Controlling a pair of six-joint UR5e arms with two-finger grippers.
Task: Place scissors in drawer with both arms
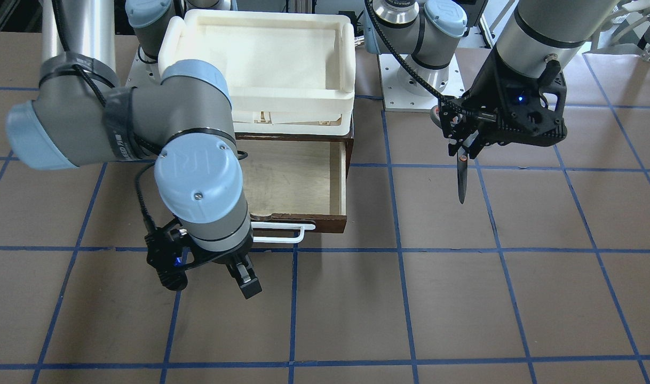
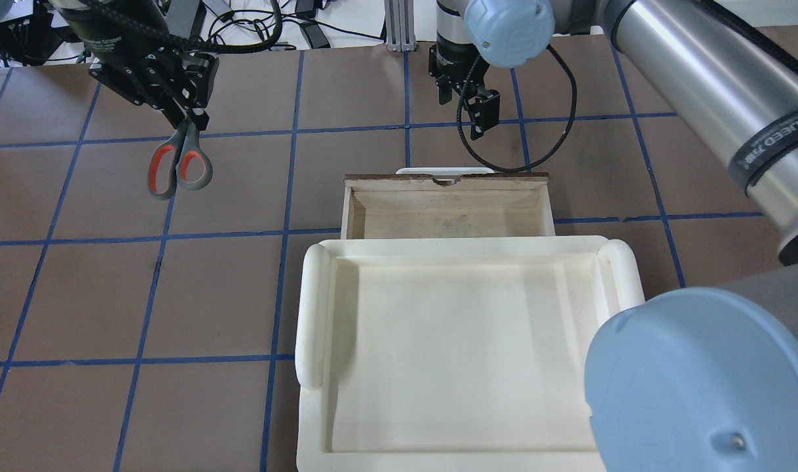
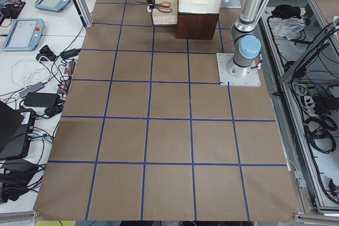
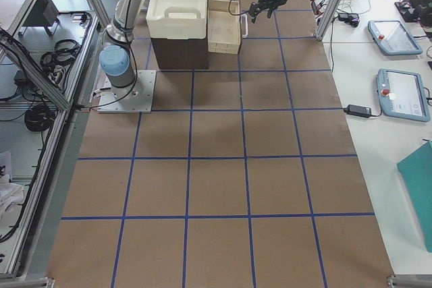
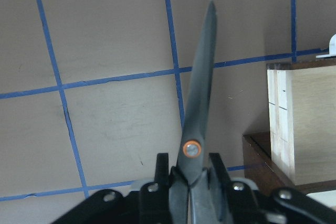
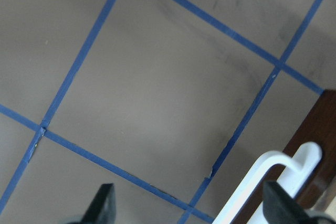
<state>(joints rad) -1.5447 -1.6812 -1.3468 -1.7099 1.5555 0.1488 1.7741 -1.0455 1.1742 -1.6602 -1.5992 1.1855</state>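
The scissors (image 2: 179, 164) have grey handles lined orange-red. My left gripper (image 2: 189, 121) is shut on them near the pivot and holds them above the table, off to the drawer's side. The closed blades (image 1: 461, 178) also show in the left wrist view (image 5: 199, 103). The dark brown drawer (image 2: 350, 206) stands pulled open, and its pale plywood inside (image 1: 298, 176) holds nothing. My right gripper (image 1: 239, 272) is open and empty, just in front of the drawer's white bar handle (image 1: 282, 233), apart from it. That handle shows in the right wrist view (image 6: 262, 182).
A white foam tray (image 2: 314, 308) sits on top of the drawer cabinet (image 3: 197, 25), behind the open drawer. The brown table (image 1: 464, 298) has a blue tape grid. Tablets (image 4: 405, 92) and cables (image 3: 37, 86) lie off its far edge.
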